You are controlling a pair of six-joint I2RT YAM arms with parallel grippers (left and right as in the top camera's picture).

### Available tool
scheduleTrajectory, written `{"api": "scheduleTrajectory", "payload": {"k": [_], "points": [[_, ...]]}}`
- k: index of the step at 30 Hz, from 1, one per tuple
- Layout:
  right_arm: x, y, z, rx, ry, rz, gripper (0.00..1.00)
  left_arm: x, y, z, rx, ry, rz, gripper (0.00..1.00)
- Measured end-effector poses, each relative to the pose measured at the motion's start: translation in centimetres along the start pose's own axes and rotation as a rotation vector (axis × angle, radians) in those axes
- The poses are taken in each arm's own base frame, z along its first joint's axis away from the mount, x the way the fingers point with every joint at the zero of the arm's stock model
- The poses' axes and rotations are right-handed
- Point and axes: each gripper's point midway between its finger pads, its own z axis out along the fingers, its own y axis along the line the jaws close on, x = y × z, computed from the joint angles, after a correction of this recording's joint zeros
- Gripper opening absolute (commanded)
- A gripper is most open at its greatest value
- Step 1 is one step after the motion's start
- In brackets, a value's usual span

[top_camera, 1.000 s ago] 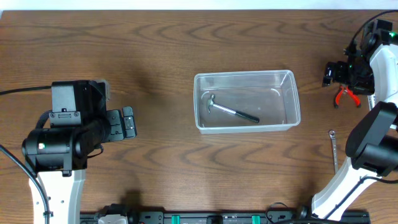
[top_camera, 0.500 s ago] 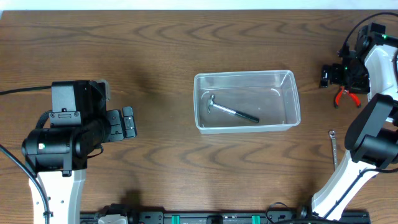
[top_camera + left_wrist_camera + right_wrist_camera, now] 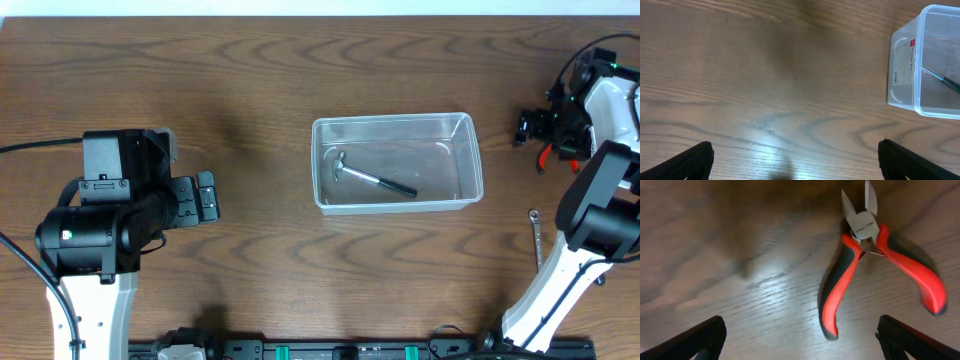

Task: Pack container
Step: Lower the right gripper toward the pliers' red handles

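The clear plastic container (image 3: pixel 398 121) stands mid-table with a small hammer (image 3: pixel 375 179) lying inside. It also shows in the left wrist view (image 3: pixel 905 65), top right. Red-handled pliers (image 3: pixel 546 154) lie on the table at the far right; in the right wrist view they (image 3: pixel 875 255) lie just ahead of the fingers, one handle reaching between them. My right gripper (image 3: pixel 800 342) is open above the pliers, holding nothing. My left gripper (image 3: pixel 795 160) is open and empty over bare wood, left of the container.
A small metal wrench (image 3: pixel 538 240) lies near the right arm's base at the front right. The table's far edge runs along the top of the overhead view.
The right arm has shifted slightly over the pliers, now covering most of them in the overhead view. The left arm and the container have not moved.
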Motion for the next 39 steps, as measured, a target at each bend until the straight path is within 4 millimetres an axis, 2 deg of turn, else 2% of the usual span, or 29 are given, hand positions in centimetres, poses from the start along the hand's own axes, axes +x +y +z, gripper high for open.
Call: {"api": "scheduleTrajectory", "payload": {"k": [5,19,33,39], "points": [[0.1,-0.5,0.8,0.0,0.013,0.013,0.99,0.0,0.0,0.0,0.0,0.0,0.0,0.98],[-1.1,-0.5,0.8,0.001,-0.035,0.016,0.99,0.0,0.0,0.0,0.0,0.001,0.0,0.98],[-1.2,-0.5,0.8,0.0,-0.038,0.016,0.99,0.0,0.0,0.0,0.0,0.0,0.0,0.98],[-1.1,-0.5,1.4,-0.002,-0.025,0.016,0.99,0.0,0.0,0.0,0.0,0.0,0.0,0.98]]}}
